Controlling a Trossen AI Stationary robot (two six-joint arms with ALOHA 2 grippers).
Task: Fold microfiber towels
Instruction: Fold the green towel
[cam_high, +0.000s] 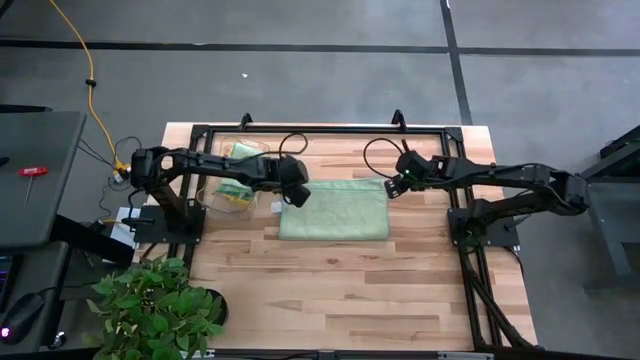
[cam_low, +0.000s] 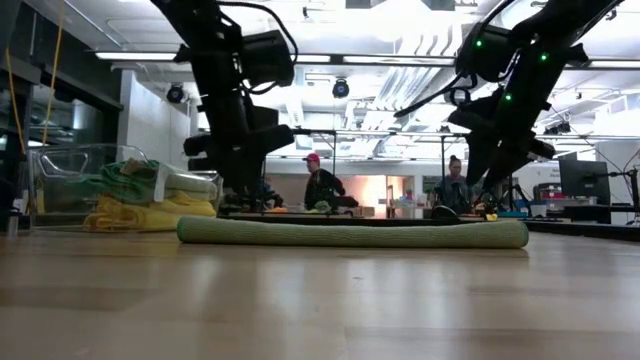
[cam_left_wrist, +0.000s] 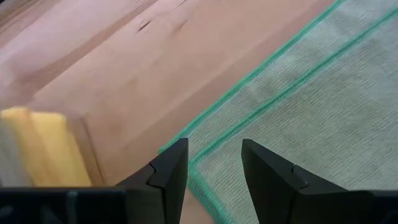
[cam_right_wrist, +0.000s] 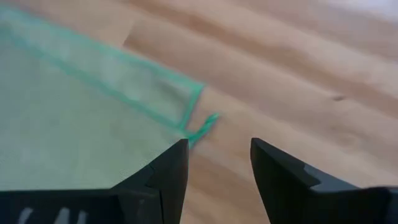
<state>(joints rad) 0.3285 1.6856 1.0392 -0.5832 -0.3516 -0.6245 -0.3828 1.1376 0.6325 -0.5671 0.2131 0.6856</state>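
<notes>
The wooden table (cam_high: 340, 280) has the sage green towel (cam_high: 333, 208) lying folded flat mid-table, with a clear bin (cam_low: 60, 180) of more yellow and green towels at its left. Left gripper (cam_left_wrist: 214, 180) hangs over the towel's left corner and right gripper (cam_right_wrist: 219, 174) over its right corner, both released with nothing between the fingers.
</notes>
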